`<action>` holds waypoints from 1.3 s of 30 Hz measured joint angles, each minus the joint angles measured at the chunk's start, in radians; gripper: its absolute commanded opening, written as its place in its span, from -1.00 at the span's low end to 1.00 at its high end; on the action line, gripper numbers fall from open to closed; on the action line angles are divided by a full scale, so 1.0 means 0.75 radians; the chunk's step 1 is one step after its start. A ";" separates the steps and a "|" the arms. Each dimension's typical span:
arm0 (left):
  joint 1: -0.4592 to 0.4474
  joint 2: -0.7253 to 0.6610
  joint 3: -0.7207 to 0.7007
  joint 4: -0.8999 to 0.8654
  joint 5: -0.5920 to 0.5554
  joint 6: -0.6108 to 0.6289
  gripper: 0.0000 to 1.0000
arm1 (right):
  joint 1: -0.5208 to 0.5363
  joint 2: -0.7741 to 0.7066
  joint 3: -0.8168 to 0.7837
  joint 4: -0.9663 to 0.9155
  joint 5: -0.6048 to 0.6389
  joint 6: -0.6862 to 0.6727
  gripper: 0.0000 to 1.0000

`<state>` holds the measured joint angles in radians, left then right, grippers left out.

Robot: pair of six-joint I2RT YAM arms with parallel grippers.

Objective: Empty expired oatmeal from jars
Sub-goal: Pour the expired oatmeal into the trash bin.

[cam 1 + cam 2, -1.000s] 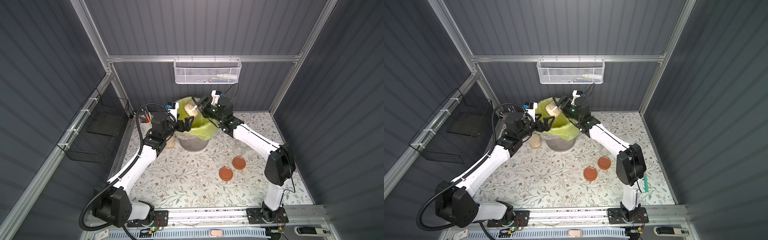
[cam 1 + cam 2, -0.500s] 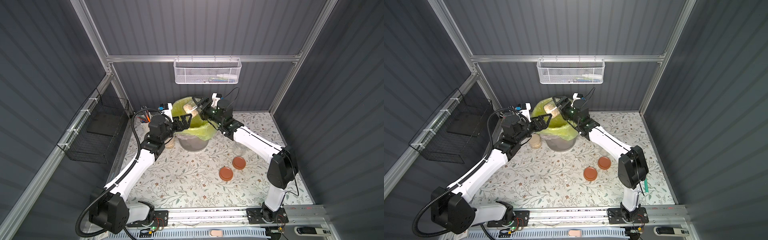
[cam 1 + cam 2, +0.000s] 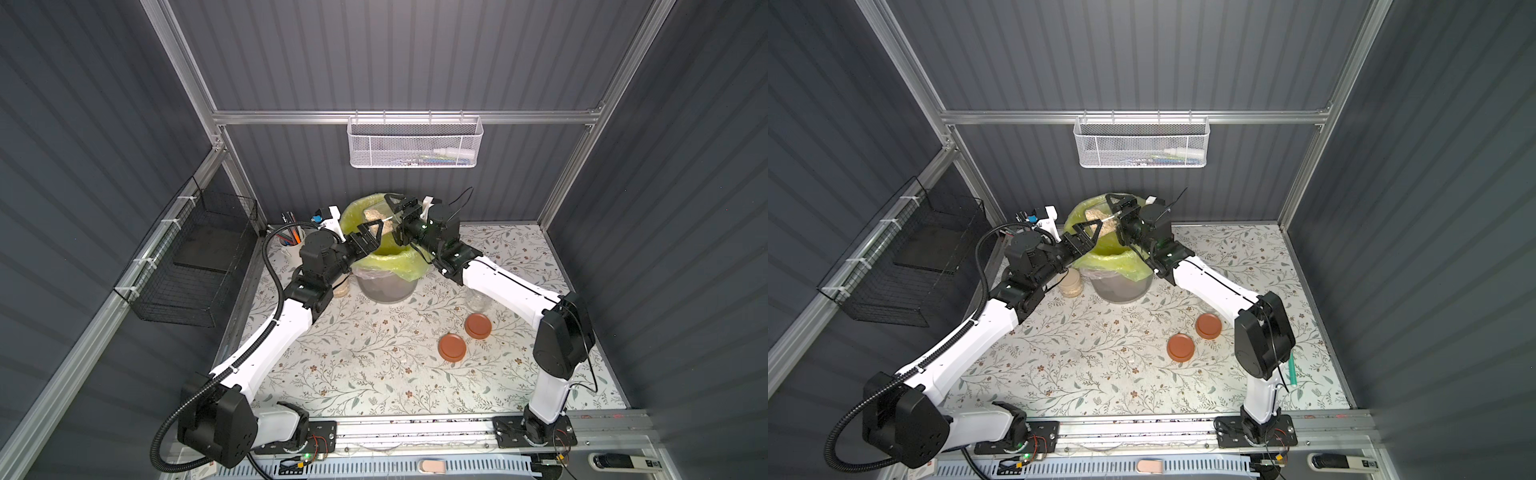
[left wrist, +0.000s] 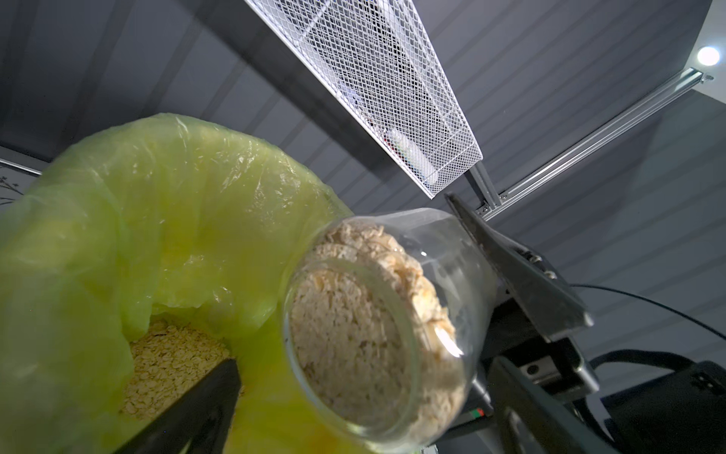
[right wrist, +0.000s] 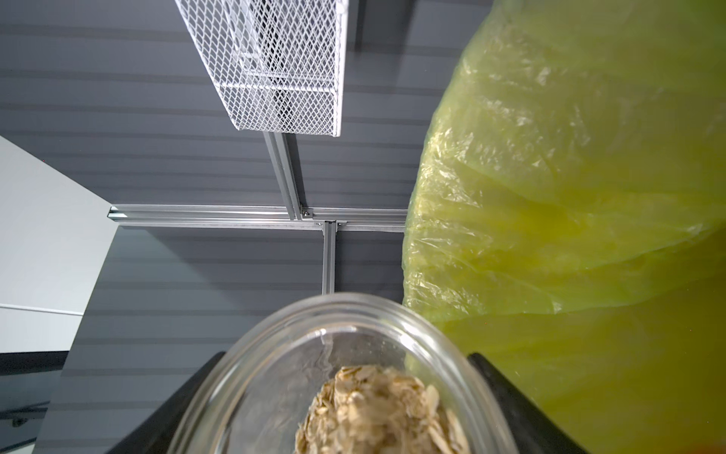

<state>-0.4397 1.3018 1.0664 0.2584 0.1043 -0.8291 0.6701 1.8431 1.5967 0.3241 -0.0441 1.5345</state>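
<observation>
My right gripper [image 3: 395, 217] [image 3: 1116, 216] [image 5: 347, 397] is shut on a clear open jar [image 3: 380, 220] [image 3: 1100, 222] [image 4: 451, 275] [image 5: 275, 373], tilted mouth-down over the grey bin [image 3: 386, 289] lined with a yellow-green bag [image 4: 137, 204] [image 5: 569, 196]. Oatmeal [image 4: 345, 334] [image 5: 377, 412] packs the jar's neck. More oatmeal [image 4: 169, 361] lies in the bag. My left gripper [image 3: 369, 236] [image 3: 1088, 232] [image 4: 363, 365] is open at the jar's mouth, fingers [image 4: 196, 408] spread either side. A cream-lidded full jar [image 3: 1070, 282] stands left of the bin. An empty jar [image 3: 478, 301] stands right.
Two terracotta lids [image 3: 452, 348] [image 3: 478, 326] lie on the floral mat at the right. A white pen cup [image 3: 293, 245] stands back left. A white mesh basket [image 3: 415, 143] hangs on the back wall, a black wire basket [image 3: 199, 257] on the left wall.
The left arm's wrist has turned and its open gripper has stayed at the jar's mouth. The right gripper keeps the jar over the bin, barely shifted.
</observation>
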 measured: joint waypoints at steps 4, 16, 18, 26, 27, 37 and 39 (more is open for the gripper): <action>-0.009 -0.001 -0.019 0.045 -0.037 -0.024 0.99 | 0.019 0.000 0.000 -0.016 0.039 0.075 0.00; -0.038 0.018 -0.042 0.153 -0.124 -0.087 0.99 | 0.083 0.001 0.001 -0.033 0.179 0.245 -0.01; -0.041 0.030 -0.042 0.180 -0.138 -0.096 0.99 | 0.095 0.001 0.001 -0.036 0.223 0.272 0.00; -0.050 0.098 -0.038 0.311 -0.180 -0.147 0.99 | 0.126 0.002 0.001 -0.047 0.375 0.358 0.02; -0.055 0.105 -0.037 0.323 -0.187 -0.148 1.00 | 0.128 0.003 0.001 -0.044 0.393 0.366 0.02; -0.060 0.133 -0.024 0.336 -0.265 -0.184 0.99 | 0.131 0.083 0.046 0.020 0.435 0.425 0.02; -0.060 0.133 -0.018 0.325 -0.269 -0.191 0.99 | 0.131 0.084 0.046 0.024 0.436 0.433 0.02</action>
<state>-0.4847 1.4014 1.0531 0.5018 -0.0975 -0.9722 0.7685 1.9064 1.6310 0.3420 0.2829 1.8591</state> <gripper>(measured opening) 0.996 0.866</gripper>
